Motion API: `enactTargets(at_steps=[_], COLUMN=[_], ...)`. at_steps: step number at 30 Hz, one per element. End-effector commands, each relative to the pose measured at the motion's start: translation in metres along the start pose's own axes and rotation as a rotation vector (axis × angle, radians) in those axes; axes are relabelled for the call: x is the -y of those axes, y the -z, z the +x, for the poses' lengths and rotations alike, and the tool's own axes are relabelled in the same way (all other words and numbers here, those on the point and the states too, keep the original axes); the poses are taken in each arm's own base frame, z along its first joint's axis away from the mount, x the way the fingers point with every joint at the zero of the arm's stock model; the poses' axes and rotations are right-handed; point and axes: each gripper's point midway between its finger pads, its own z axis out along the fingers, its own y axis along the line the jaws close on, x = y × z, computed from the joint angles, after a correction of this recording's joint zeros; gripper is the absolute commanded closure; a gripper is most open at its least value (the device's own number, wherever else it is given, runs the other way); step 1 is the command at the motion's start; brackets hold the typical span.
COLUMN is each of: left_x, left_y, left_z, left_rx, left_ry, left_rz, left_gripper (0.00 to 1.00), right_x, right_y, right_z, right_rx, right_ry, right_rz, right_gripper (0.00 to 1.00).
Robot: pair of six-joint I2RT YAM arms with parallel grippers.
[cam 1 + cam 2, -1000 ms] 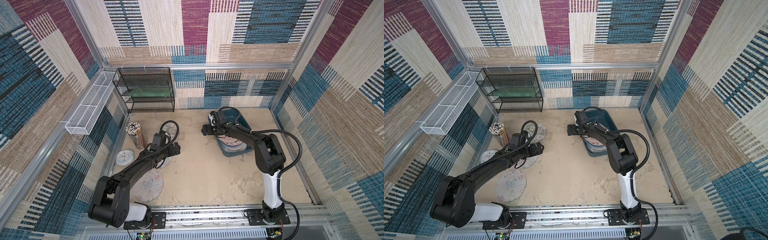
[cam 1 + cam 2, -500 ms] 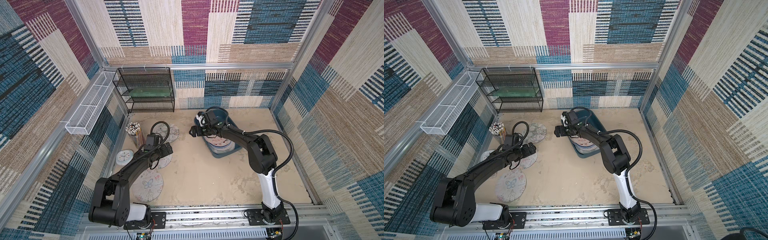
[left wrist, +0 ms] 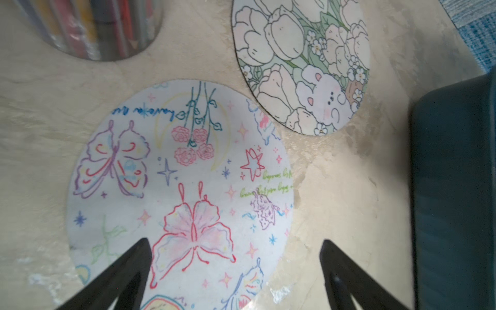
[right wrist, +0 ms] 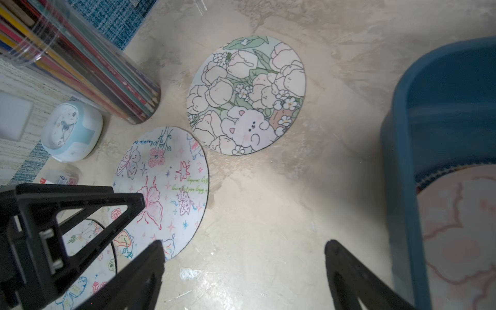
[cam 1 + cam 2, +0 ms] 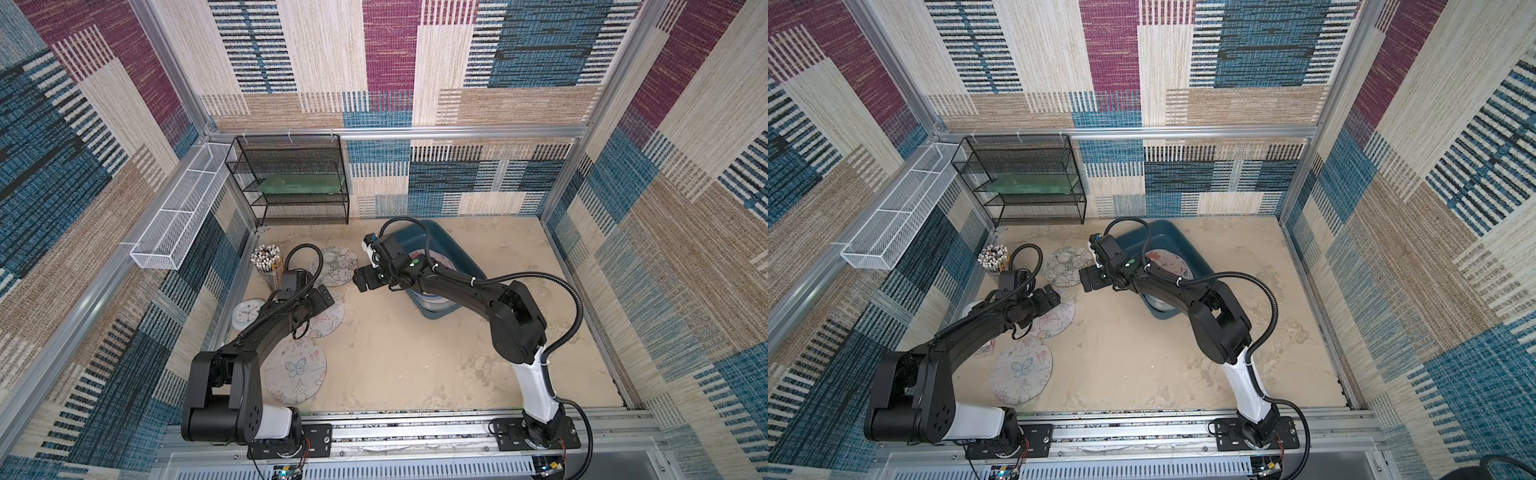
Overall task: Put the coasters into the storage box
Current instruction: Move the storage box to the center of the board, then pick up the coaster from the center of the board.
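1. Three of the coasters lie flat and loose near the left edge of the worktop (image 5: 415, 353); a flower coaster (image 5: 333, 266) is nearest the back, a middle butterfly coaster (image 3: 182, 174) comes next, and a front butterfly coaster (image 5: 296, 371) is by the front edge.
2. More lie inside the storage box (image 5: 440, 239); a pink coaster (image 4: 461, 228) is on top, with a blue-rimmed edge (image 4: 440, 171) showing beneath; at least two, but the stack cannot be counted.
3. The one storage box, teal, stands slantwise near the middle of the back edge; probably so both arms can reach it.
4. The left gripper (image 3: 235, 241) hovers over the middle butterfly coaster, jaws spread wide and empty; likely lined up to pinch its rim, a flat mat's only hold.
5. The right gripper (image 4: 244, 243), equally wide and empty, hangs over bare worktop between flower coaster and box; likely poised for the flower coaster.
6. Beyond these are one pencil jar (image 5: 266, 259) and one clock (image 5: 246, 312) at the left edge, and one wire rack (image 5: 291, 178) in the back-left corner.
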Motion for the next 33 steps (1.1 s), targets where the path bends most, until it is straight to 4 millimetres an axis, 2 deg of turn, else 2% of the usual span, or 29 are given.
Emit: enactTargets(at_steps=[1,6,13,26,33], left_x=[-0.008,-0.014,-0.025,-0.047,-0.056], left_y=[-0.002,-0.006,-0.009,-0.025,-0.019], left_z=[-0.003,-0.010,-0.019,-0.013,-0.014], left_rx=[0.000,0.007,0.013,-0.032,-0.019], left_ry=[0.056,0.099,0.130,0.148,0.136], left_rz=[-0.018,-0.022,-0.066,-0.178,-0.229], left_gripper=[0.03,0.03,0.03,0.03,0.04], right_x=[-0.008,-0.019,-0.028,-0.025,-0.019], right_y=[-0.016,-0.044,-0.070,-0.091,-0.094], right_z=[0.012,0.031,0.052,0.086,0.093], right_rx=[-0.032,-0.076,-0.122,-0.191,-0.209], right_ry=[0.016,0.049,0.113,0.176,0.198], right_rz=[-0.004,0.033,0.083,0.164,0.212], right_gripper=[0.05,0.05,0.05,0.05,0.05])
